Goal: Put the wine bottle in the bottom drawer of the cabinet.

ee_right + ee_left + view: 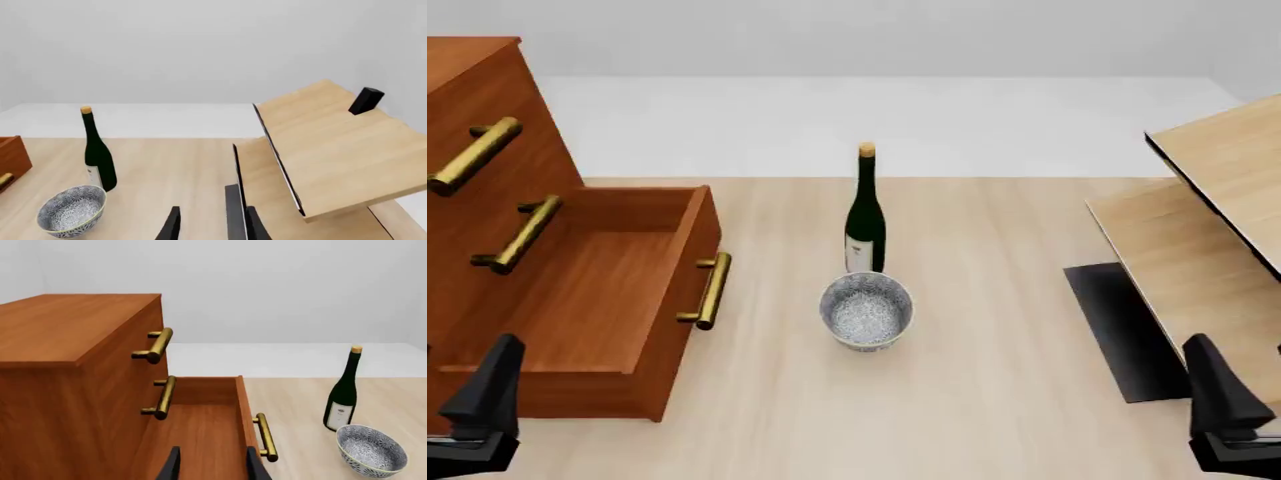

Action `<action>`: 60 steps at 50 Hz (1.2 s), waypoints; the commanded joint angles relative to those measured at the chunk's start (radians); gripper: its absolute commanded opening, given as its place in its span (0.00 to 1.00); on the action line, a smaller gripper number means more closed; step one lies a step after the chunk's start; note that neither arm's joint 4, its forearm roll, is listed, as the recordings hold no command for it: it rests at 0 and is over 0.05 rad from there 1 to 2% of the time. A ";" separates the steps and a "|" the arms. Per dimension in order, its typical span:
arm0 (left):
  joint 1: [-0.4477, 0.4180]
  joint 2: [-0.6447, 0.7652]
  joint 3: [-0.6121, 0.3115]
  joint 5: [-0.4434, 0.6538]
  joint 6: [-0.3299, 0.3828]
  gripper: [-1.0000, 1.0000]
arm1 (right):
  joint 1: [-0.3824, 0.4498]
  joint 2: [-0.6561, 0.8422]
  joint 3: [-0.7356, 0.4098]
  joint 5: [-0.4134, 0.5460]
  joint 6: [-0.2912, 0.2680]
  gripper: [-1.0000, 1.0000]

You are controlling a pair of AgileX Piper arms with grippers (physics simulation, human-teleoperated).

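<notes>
The bottle stands upright on the table near the centre of the front view, tan-gold cap up and white label low on the dark-green body, free of both grippers. The bowl sits just in front of the bottle on the arms' side; in the front view its rim overlaps the bottle's base, and contact between the two cannot be determined. The cabinet occupies the left side of the table. Its bottom drawer is pulled out toward the middle of the table, with the interior exposed and nothing visible inside, and its brass handle faces the bottle and bowl. The two upper drawers are closed, each with a like brass bar handle. The bottle is to the right of the open drawer front and well apart from it. The left gripper is near the camera, above the near end of the open drawer; its two dark fingers are spread with a clear gap and hold nothing. The right gripper is on the right side of the table, close to the shelf unit, a pale-wood piece with a black panel at table level; its fingers are likewise parted and hold nothing. In the right wrist view a small black block rests on the sloping top board of the shelf unit. Both grippers are well apart from the bottle
</notes>
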 commanded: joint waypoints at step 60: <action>-0.010 0.839 -0.753 0.189 0.093 1.00 | 0.044 0.005 -0.043 0.008 -0.035 1.00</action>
